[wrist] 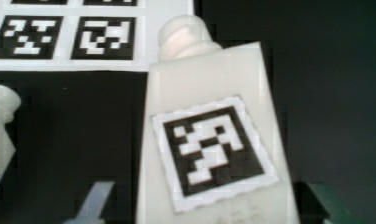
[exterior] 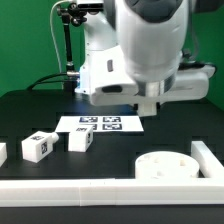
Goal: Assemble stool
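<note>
White leg (wrist: 206,120) in pincer (wrist: 206,203)

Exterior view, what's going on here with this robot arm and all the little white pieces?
The robot arm is partway through building a stool. Its jaws are shut on one white plastic blocky leg with a black-and-white tag, holding it near the marker board. Two more loose white legs lie on the black table toward the exterior view's left. The low round white seat sits toward its right, apart from them.
</note>
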`<state>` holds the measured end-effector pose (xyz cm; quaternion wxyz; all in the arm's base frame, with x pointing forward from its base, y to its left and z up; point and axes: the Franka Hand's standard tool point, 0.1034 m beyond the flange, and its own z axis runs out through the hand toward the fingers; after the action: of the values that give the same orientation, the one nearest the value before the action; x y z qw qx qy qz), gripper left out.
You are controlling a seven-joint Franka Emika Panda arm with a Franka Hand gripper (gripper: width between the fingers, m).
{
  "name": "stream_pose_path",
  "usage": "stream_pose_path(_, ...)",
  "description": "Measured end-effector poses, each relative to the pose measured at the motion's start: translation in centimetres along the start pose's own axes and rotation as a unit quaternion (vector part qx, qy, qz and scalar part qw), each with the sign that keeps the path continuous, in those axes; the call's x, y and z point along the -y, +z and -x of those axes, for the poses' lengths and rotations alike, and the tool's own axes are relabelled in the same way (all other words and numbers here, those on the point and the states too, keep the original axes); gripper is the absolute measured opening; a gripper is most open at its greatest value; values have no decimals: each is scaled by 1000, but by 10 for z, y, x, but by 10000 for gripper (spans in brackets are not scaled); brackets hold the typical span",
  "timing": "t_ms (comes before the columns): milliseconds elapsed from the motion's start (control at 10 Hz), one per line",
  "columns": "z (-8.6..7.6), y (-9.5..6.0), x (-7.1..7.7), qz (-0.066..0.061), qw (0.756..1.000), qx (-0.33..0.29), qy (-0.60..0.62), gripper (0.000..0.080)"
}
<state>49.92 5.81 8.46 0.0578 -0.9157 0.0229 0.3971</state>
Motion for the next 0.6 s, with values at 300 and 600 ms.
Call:
stream_pose_path(300,-5,-1,-1,0,1000,-14,-1,327)
stream_pose_path(600,-10,-22,4,2,992,-124,-19,327)
